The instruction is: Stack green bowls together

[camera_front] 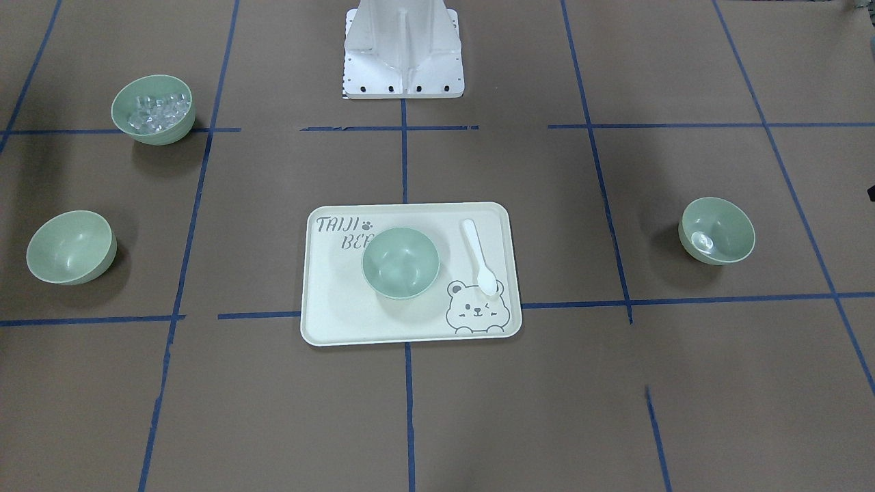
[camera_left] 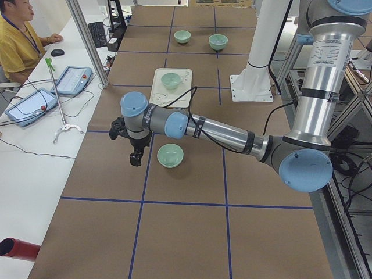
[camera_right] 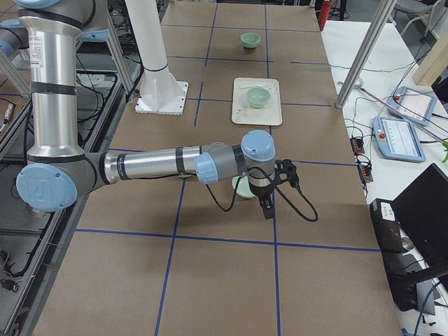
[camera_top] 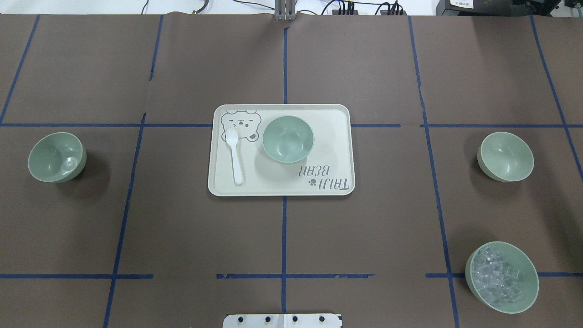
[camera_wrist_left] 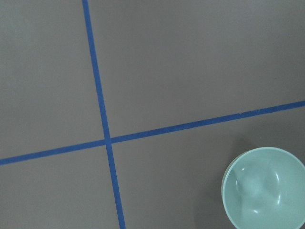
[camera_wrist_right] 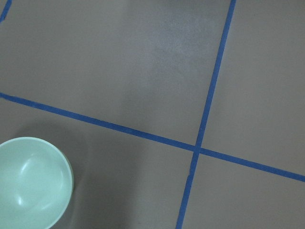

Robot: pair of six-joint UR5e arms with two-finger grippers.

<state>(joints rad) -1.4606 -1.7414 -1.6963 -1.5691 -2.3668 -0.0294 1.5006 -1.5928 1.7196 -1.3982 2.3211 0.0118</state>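
Note:
Three pale green bowls stand apart. One [camera_top: 288, 139] is on the cream tray [camera_top: 337, 182] at the table's middle. One [camera_top: 57, 157] is on the robot's left and empty; it also shows in the left wrist view [camera_wrist_left: 264, 188]. One [camera_top: 505, 156] is on the robot's right and empty; it also shows in the right wrist view [camera_wrist_right: 33, 181]. My left gripper [camera_left: 135, 152] hangs above the table beside the left bowl [camera_left: 170, 156]. My right gripper [camera_right: 268, 203] hangs beside the right bowl [camera_right: 242, 187]. Both show only in side views, so I cannot tell if they are open or shut.
A fourth green bowl [camera_top: 502, 277] full of clear ice-like cubes stands at the near right. A white spoon [camera_top: 235, 155] lies on the tray. The robot's base plate [camera_top: 282, 320] is at the near edge. An operator [camera_left: 20, 35] sits at a side desk.

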